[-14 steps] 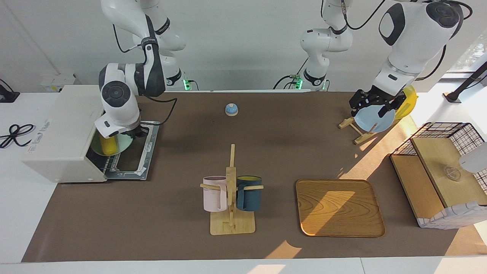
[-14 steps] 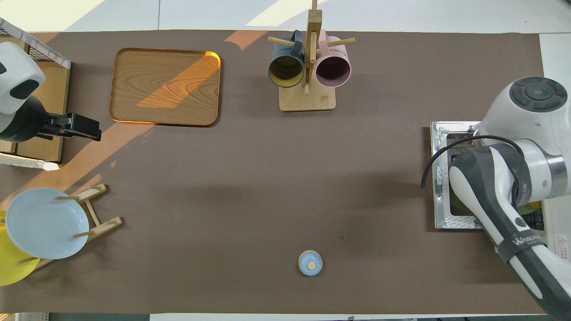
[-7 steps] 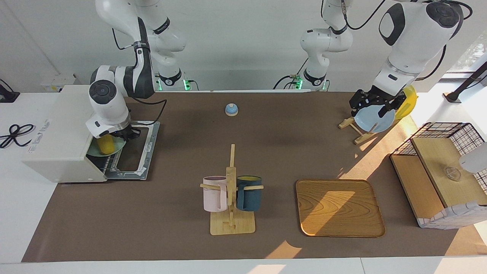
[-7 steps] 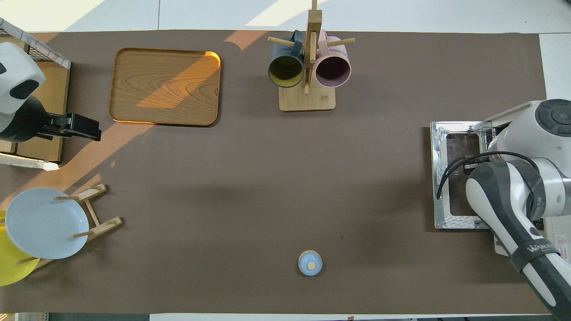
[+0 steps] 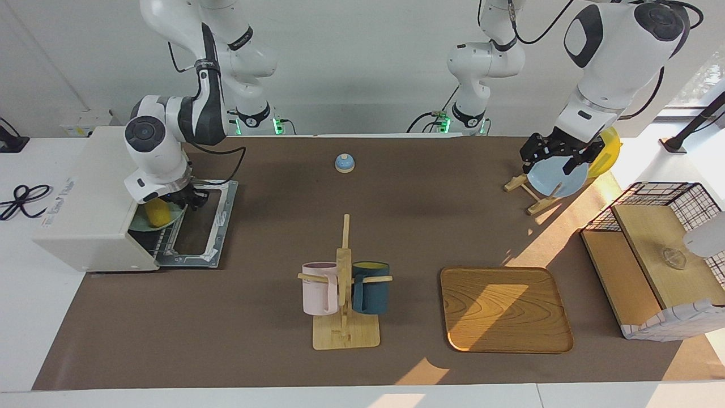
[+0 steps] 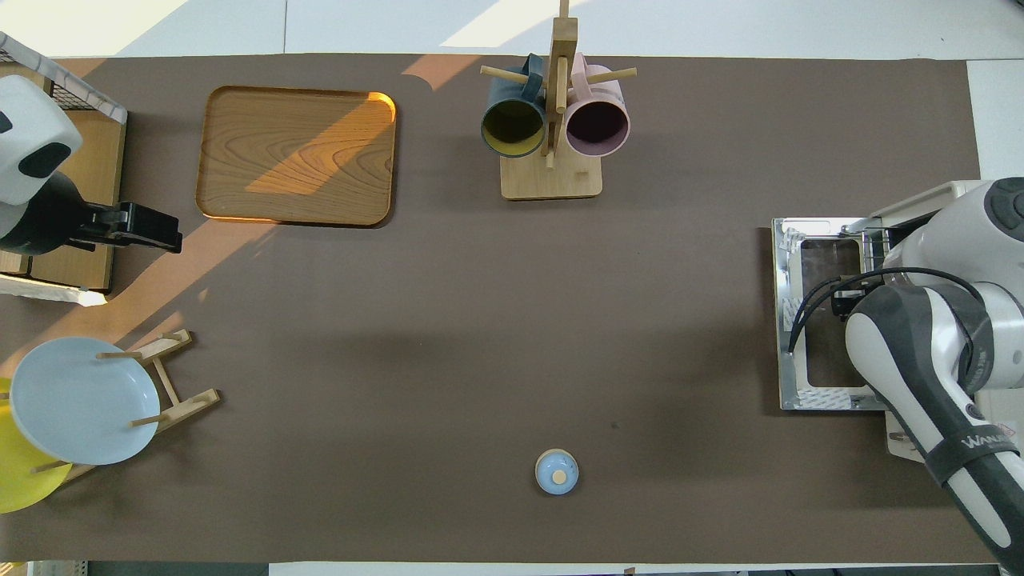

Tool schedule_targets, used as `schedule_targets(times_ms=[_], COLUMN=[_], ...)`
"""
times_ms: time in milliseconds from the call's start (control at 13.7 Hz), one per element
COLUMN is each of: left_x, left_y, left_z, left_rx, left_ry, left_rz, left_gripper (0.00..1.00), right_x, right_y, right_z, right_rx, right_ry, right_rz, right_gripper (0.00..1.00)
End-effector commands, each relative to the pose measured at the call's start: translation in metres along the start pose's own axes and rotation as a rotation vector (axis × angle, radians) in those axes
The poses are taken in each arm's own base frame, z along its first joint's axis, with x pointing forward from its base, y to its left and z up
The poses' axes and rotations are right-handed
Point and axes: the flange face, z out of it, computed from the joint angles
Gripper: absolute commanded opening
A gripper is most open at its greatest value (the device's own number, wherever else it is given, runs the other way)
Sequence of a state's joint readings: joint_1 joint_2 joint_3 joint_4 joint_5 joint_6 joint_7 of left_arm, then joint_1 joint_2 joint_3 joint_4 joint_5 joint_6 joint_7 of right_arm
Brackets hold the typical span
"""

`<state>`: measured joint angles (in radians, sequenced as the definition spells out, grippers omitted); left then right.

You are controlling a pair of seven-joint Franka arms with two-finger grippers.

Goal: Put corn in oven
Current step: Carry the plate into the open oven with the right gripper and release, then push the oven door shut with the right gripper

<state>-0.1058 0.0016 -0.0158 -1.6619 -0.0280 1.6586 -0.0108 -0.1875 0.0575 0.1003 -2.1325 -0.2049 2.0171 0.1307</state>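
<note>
The white oven (image 5: 90, 192) stands at the right arm's end of the table, its door (image 5: 198, 238) folded down flat. The yellow corn (image 5: 157, 212) lies on a pale green plate (image 5: 148, 225) at the oven's mouth, over the wire rack. My right gripper (image 5: 184, 199) is low over the open door, partly open at the plate's rim. In the overhead view my right arm hides the corn and the plate; only the oven door (image 6: 800, 240) shows. My left gripper (image 5: 548, 166) waits open high up near the wire basket; it also shows in the overhead view (image 6: 174, 238).
A mug rack (image 5: 344, 283) with a pink and a dark blue mug stands mid-table. A wooden tray (image 5: 506, 309) lies beside it. A small blue bell (image 5: 344, 163) sits near the robots. A plate rack holds the blue and a yellow plate (image 5: 606, 150). A wire basket (image 5: 657, 192) stands at the left arm's end.
My right gripper has carried the green plate with the corn farther into the oven's mouth; less of the plate and corn shows. The left arm has not moved.
</note>
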Motion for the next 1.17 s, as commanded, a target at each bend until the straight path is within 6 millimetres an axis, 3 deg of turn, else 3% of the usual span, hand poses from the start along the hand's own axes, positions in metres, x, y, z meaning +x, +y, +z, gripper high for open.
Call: schedule_targets(times_ms=[0,73,219,438,877,1096], left_x=[-0.007,-0.007,-0.007,-0.008,-0.007,-0.007], left_y=[-0.003,-0.002,-0.003,-0.002,-0.002,-0.002], left_z=[-0.002,-0.002,-0.002,-0.002,-0.002,-0.002], left_rx=[-0.01,-0.011,-0.01,-0.011,-0.011,-0.011], left_ry=[0.011,0.011,0.011,0.01,0.011,0.011], left_rz=[0.002,0.001,0.002,0.002,0.001,0.001], left_gripper=[1.0,1.0,1.0,1.0,1.0,1.0], right_x=[0.013,0.016,0.019,0.009,0.004,-0.002], right_y=[-0.01,-0.023,-0.055,-0.106,-0.123,-0.118], right_z=[-0.014,-0.027,-0.038,-0.026,0.034,0.045], right_rx=[0.035,0.054,0.077,0.092,0.152,0.143], right_ry=[0.003,0.0,0.002,0.049,0.009,-0.013], right_rz=[-0.023,-0.024,0.051,0.104,0.165,0.174], right_gripper=[0.42,0.4,0.0,0.0,0.0,0.0])
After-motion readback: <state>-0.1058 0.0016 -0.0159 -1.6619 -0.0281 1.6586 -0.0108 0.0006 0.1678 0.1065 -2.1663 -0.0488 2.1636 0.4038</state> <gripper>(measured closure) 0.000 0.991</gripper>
